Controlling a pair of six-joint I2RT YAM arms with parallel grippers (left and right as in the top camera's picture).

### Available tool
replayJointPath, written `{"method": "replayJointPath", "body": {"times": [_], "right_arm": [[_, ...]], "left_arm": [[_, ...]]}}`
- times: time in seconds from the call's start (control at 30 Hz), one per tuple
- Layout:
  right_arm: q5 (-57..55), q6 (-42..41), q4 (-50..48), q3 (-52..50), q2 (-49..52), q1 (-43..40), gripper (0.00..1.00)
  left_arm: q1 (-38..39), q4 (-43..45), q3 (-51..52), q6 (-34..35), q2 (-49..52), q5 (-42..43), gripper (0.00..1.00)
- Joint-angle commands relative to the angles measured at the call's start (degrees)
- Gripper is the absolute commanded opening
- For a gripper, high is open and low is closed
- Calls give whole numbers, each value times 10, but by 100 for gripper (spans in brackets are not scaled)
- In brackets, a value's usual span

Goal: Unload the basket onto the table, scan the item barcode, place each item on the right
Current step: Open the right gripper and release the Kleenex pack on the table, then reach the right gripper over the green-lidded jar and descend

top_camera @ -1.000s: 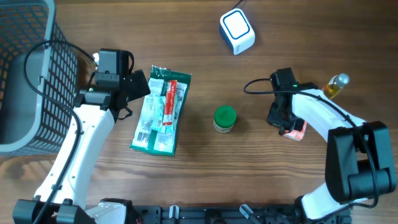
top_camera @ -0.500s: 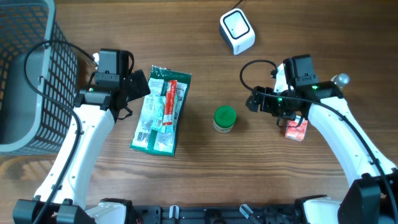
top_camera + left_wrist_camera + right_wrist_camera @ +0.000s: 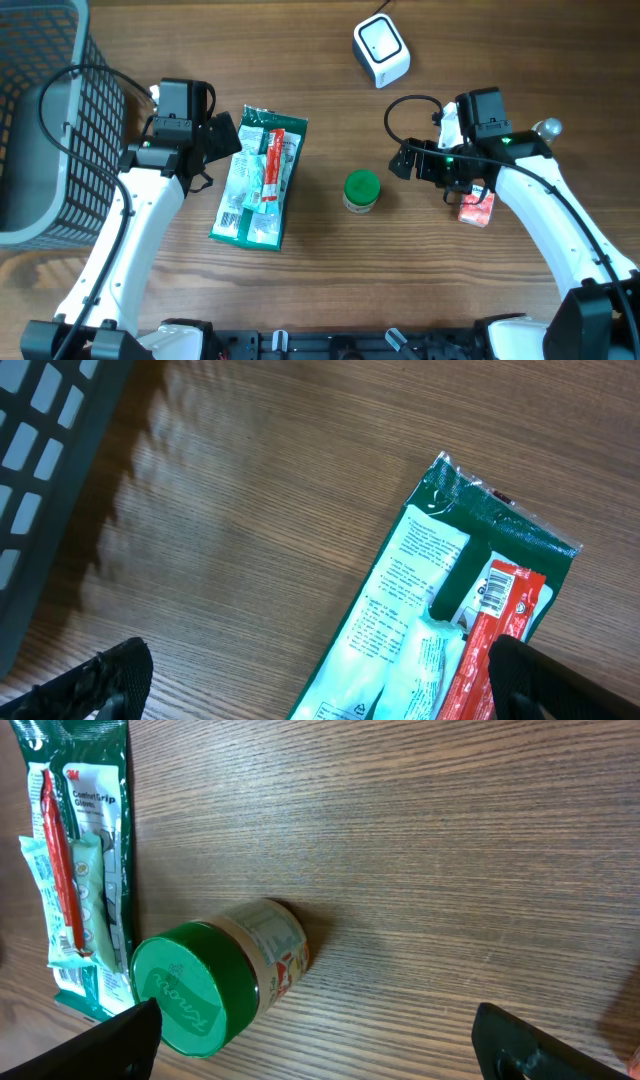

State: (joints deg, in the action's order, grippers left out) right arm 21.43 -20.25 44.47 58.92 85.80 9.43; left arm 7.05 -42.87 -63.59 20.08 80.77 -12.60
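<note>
A white barcode scanner [image 3: 381, 49] stands at the back of the table. A green-lidded jar [image 3: 361, 191] stands mid-table; in the right wrist view the jar [image 3: 215, 985] is just ahead of my left finger. My right gripper [image 3: 404, 163] is open and empty, right of the jar and pointing at it; its gripper [image 3: 320, 1055] spans bare wood. A small red packet [image 3: 476, 208] lies free under the right arm. My left gripper [image 3: 226, 138] hangs open over the top left of a green glove package [image 3: 258, 182], seen close as the package [image 3: 450, 620] in the left wrist view.
A grey plastic basket [image 3: 40, 120] fills the far left. A small bottle [image 3: 546, 128] stands at the right, partly hidden by the right arm. The right arm's cable [image 3: 405, 110] loops above the wood between scanner and gripper.
My right gripper opened and let go of the red packet, then swung left toward the jar. The packet stays on the table. The left arm has not moved.
</note>
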Motion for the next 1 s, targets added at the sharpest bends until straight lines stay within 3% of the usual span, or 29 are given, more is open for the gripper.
{"method": "replayJointPath", "body": {"times": [0.0,0.07,0.2,0.27,0.37,0.43,0.63,0.83,0.97], "right_arm": [[12,-12,-3,-1,0,0,90],[11,-12,-3,-1,-1,2,71],[12,-18,13,16,-20,2,70],[5,-6,70,64,-38,1,70],[-18,-3,179,177,-40,4,72],[-27,-4,227,239,-40,18,80],[-172,-88,239,276,-29,142,100],[-195,-99,192,268,12,221,100],[-193,-100,186,264,47,230,100]], "left_arm": [[-2,1,-4,-1,1,-7,100],[-2,1,-4,-1,1,-7,100],[-2,1,-4,-1,1,-7,100],[-2,1,-4,-1,1,-7,100],[-2,1,-4,-1,1,-7,100],[-2,1,-4,-1,1,-7,100],[-2,1,-4,-1,1,-7,100],[-2,1,-4,-1,1,-7,100],[-2,1,-4,-1,1,-7,100]]}}
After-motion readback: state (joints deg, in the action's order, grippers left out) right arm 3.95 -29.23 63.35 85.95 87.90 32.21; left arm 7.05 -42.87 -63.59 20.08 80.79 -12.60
